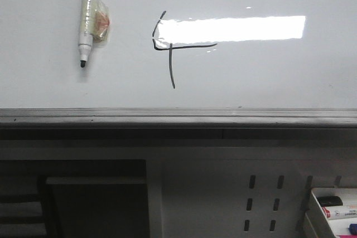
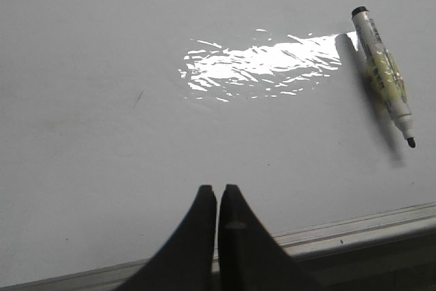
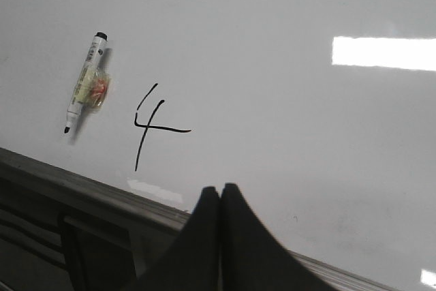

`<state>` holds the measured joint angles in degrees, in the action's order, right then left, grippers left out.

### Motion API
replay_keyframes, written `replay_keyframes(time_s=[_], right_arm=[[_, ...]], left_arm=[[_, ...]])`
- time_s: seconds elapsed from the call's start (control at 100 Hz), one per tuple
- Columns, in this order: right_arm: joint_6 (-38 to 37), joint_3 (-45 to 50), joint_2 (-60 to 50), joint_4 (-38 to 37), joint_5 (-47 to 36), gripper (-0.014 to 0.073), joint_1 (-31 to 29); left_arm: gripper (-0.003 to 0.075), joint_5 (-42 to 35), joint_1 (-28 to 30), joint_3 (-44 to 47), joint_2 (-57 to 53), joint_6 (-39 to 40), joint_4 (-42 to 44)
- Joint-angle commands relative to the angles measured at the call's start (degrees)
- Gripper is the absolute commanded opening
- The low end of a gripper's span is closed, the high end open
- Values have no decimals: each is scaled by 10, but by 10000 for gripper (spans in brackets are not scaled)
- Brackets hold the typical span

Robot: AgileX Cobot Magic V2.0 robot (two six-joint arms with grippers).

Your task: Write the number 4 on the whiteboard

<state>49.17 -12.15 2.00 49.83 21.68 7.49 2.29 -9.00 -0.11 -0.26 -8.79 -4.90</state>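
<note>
Already, step in hand: the writing looks finished; the number 4 (image 1: pixel 169 45) stands complete on the whiteboard (image 1: pixel 268 82), and neither claw holds the pen.
Number: thin black lines, a short slanted stroke joined to a horizontal bar, crossed by a longer vertical stroke; a bright light reflection (image 1: pixel 234 28) overlaps its upper part in the front view.
Pen: the marker (image 1: pixel 88 15) lies uncapped and flat on the whiteboard, to the left of the number and apart from it, tip pointing toward the rail (image 1: pixel 178 116); a clear wrapping with something orange sits around its middle.
Left claw (image 2: pixel 218 199): fingers pressed together, gripping nothing, above the board close to the rail; the marker lies well apart from it.
Right claw (image 3: pixel 219 199): fingers likewise pressed together and empty, near the rail; the number lies ahead of it on the board, not touching, with the marker beyond the number.
Next move: probably none on the board; I judge that both arms need only draw away without brushing the fresh ink or nudging the pen.
Risk: a claw sweeping low across the number could smear it.
Elsewhere: a tray (image 1: pixel 318 210) with other markers sits below the rail on the right.
</note>
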Motion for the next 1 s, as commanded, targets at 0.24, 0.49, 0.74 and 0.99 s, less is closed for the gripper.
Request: replay_keyframes(time_s=[0.24,0.49,0.74,0.99], right_arm=[[3,-14,8,-14,-39,-72,-4],[-319,21,8,-401,-142,-72,-36],[-391,113,-39,-520,-185,-72,-45],[-385,139,-37,-521,-194,-72,-46]], left_arm=[[-20,-38,1,16,-16,7,-1],[-20,-38,1,16,-16,7,-1],[-20,-38,1,16,-16,7,-1],[-20,-38,1,16,-16,7,-1]])
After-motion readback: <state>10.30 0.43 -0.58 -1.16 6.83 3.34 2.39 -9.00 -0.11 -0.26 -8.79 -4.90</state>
